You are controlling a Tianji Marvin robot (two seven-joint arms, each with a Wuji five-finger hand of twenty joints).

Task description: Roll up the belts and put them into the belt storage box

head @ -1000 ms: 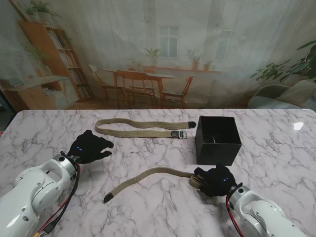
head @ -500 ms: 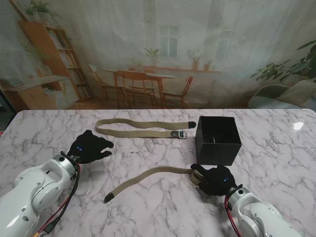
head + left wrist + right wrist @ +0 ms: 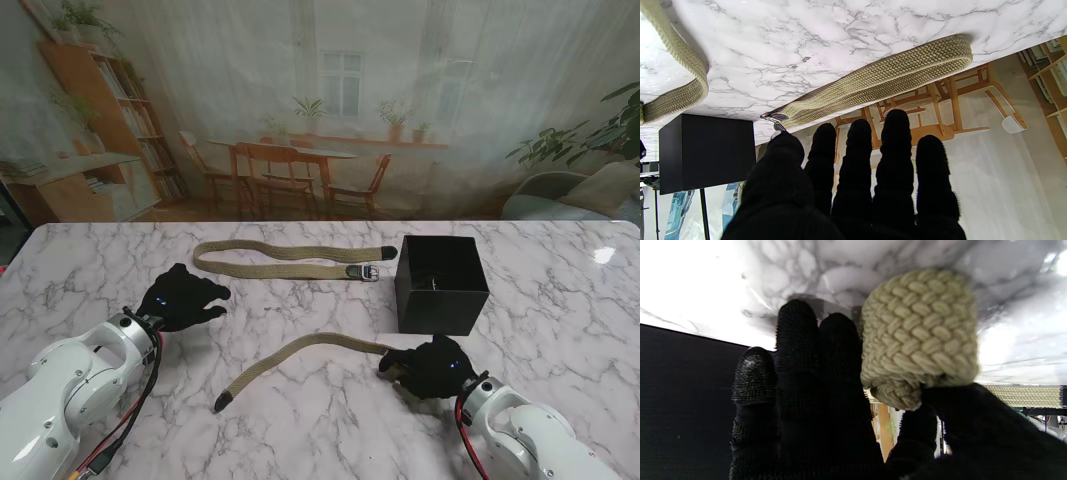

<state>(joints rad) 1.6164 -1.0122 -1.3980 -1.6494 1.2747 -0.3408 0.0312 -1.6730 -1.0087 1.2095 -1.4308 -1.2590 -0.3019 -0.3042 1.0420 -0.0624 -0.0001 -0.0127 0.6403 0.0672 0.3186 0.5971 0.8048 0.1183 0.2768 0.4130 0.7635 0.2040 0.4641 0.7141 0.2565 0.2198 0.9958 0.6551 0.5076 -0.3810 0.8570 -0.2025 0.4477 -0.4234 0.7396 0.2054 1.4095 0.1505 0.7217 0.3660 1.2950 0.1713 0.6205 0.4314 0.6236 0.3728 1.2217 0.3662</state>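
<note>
A braided beige belt [image 3: 300, 347] lies curved on the marble table, its dark tip pointing to my near left. My right hand [image 3: 432, 367] is shut on that belt's rolled end [image 3: 918, 336], pinched between thumb and fingers [image 3: 813, 373] just in front of the black belt storage box [image 3: 441, 283]. A second beige belt [image 3: 280, 262], folded double with its buckle by the box, lies farther back. My left hand [image 3: 180, 297] hovers open at the left with straight fingers [image 3: 853, 173], holding nothing. From its wrist I see the folded belt [image 3: 880, 78] and the box [image 3: 706, 153].
The marble table [image 3: 560, 330] ends at a far edge just behind the folded belt and the box. A printed room backdrop [image 3: 330, 110] hangs beyond. The black box side [image 3: 680, 390] stands close beside my right hand.
My right hand's fingers have curled over the rolled end, which now hides under them in the stand view. The belt's free length has shifted slightly toward that hand. The left hand has stayed put.
</note>
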